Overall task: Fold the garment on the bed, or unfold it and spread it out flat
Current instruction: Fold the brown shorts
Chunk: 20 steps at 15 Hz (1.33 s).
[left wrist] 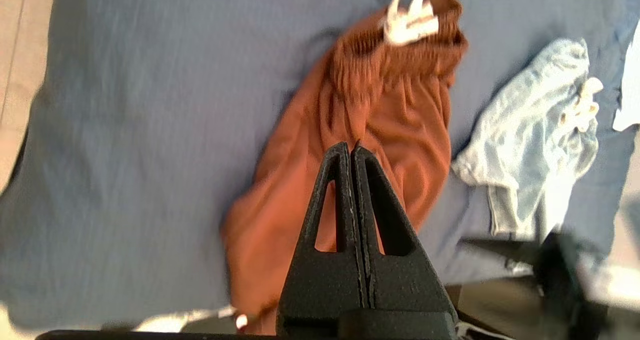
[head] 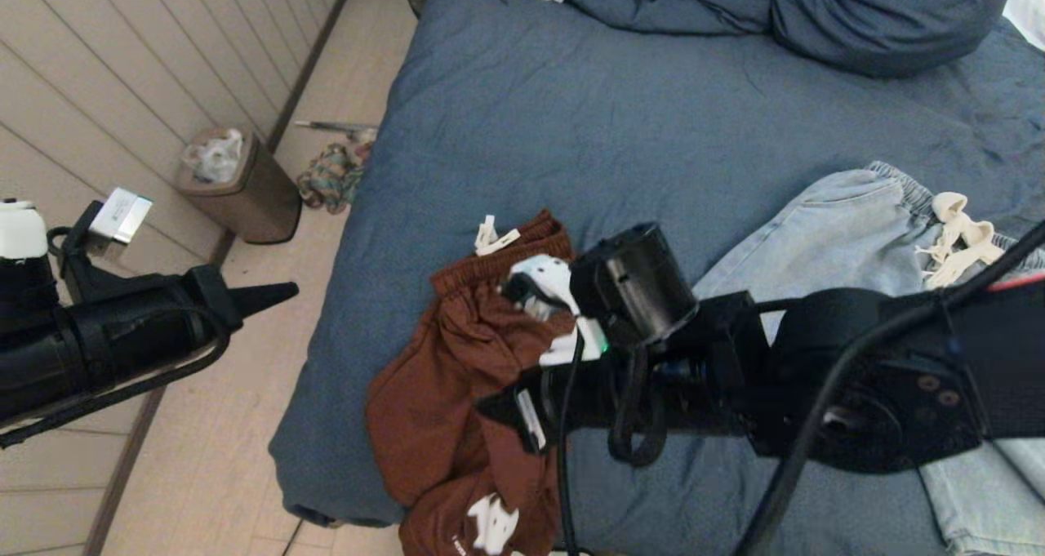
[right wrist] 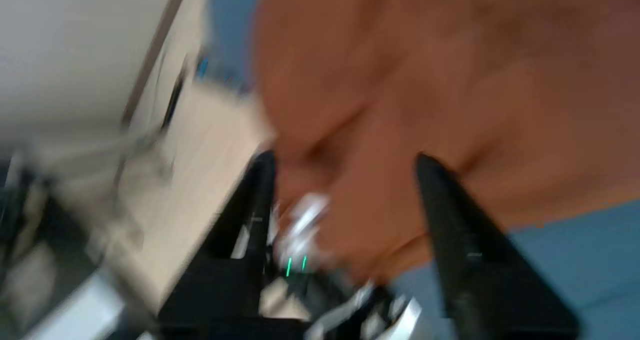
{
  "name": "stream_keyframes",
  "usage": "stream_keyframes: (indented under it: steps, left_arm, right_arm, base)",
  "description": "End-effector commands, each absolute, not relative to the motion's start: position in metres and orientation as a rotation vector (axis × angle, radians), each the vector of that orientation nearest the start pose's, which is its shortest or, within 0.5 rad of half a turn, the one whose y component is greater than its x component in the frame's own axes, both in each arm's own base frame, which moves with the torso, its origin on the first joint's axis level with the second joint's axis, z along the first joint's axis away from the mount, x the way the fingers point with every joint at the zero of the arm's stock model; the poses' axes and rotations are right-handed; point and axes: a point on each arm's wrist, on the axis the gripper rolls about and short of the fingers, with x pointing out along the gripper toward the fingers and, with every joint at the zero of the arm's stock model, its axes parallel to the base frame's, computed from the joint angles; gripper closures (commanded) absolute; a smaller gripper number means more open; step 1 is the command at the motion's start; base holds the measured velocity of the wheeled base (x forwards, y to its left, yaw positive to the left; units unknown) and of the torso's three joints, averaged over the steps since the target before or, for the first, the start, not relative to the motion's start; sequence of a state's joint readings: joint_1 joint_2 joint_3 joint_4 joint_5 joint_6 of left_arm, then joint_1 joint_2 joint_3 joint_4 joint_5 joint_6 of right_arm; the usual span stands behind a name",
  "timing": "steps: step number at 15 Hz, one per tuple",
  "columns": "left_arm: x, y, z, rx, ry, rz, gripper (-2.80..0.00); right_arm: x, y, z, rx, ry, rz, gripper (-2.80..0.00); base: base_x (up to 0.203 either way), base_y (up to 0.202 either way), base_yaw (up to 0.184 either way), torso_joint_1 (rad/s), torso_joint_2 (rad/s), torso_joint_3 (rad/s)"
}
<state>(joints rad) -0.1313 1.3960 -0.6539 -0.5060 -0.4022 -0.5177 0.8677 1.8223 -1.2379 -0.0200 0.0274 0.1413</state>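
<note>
The garment, a pair of rust-brown shorts (head: pixel 457 376) with a white drawstring (head: pixel 494 236), lies crumpled at the near left edge of the bed (head: pixel 571 115), one leg hanging over the edge. My right gripper (head: pixel 502 413) hovers low over the shorts, open. In the right wrist view its fingers (right wrist: pixel 450 215) stand wide apart with the brown cloth (right wrist: pixel 450 80) close between and beyond them, not pinched. My left gripper (head: pixel 282 293) is shut and empty, held over the floor left of the bed. The left wrist view looks past its tips (left wrist: pixel 350 148) at the shorts (left wrist: pixel 370 115).
Light-blue jeans (head: pixel 833 229) lie to the right of the shorts, partly under my right arm. A bunched blue duvet (head: pixel 816 9) fills the far end. On the floor to the left stand a brown bin (head: pixel 241 184) and a cloth bundle (head: pixel 331 176).
</note>
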Motion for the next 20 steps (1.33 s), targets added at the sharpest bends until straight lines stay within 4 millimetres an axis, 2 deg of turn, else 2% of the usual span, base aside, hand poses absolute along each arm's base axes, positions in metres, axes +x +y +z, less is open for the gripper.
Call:
stream_keyframes:
  steps: [1, 3, 5, 8, 9, 10, 13, 15, 18, 20]
  left_arm:
    - [0.247, -0.045, 0.209, -0.531, 0.391, -0.481, 0.0]
    - [0.272, -0.057, 0.213, -0.505, 0.397, -0.521, 0.0]
    - [0.296, -0.068, 0.214, -0.452, 0.417, -0.545, 0.0]
    - [0.317, -0.09, 0.218, -0.391, 0.438, -0.58, 0.0]
    - [0.321, -0.101, 0.215, -0.365, 0.446, -0.586, 0.0]
    - [0.323, -0.111, 0.209, -0.331, 0.456, -0.589, -2.8]
    - [0.335, -0.134, 0.197, -0.255, 0.458, -0.597, -2.8]
    - [0.352, -0.141, 0.187, -0.223, 0.447, -0.597, -2.8]
    - [0.39, -0.147, 0.158, -0.165, 0.42, -0.545, -2.8]
    - [0.404, -0.149, 0.153, -0.132, 0.379, -0.535, -2.8]
  right_arm:
    - [0.263, 0.255, 0.215, -0.053, 0.541, 0.74, 0.0]
    - [0.293, 0.251, 0.222, -0.018, 0.5, 0.682, 0.0]
    - [0.317, 0.237, 0.23, 0.01, 0.457, 0.613, 0.0]
    - [0.339, 0.222, 0.241, 0.036, 0.406, 0.544, 0.0]
    - [0.348, 0.215, 0.241, 0.044, 0.397, 0.52, -2.8]
    - [0.353, 0.212, 0.243, 0.05, 0.388, 0.505, -2.8]
    - [0.361, 0.202, 0.244, 0.052, 0.378, 0.479, -2.8]
    - [0.366, 0.194, 0.243, 0.059, 0.379, 0.465, -2.8]
    - [0.372, 0.191, 0.237, 0.064, 0.389, 0.452, -2.8]
    - [0.378, 0.194, 0.234, 0.068, 0.374, 0.454, -2.8]
  base:
    - [0.0, 0.0, 0.0, 0.0, 0.0, 0.0]
    - [0.0, 0.0, 0.0, 0.0, 0.0, 0.0]
    - [0.0, 0.0, 0.0, 0.0, 0.0, 0.0]
    - [0.0, 0.0, 0.0, 0.0, 0.0, 0.0]
    - [0.0, 0.0, 0.0, 0.0, 0.0, 0.0]
    - [0.0, 0.0, 0.0, 0.0, 0.0, 0.0]
    - [0.0, 0.0, 0.0, 0.0, 0.0, 0.0]
    - [0.0, 0.0, 0.0, 0.0, 0.0, 0.0]
    - [0.0, 0.0, 0.0, 0.0, 0.0, 0.0]
    - [0.0, 0.0, 0.0, 0.0, 0.0, 0.0]
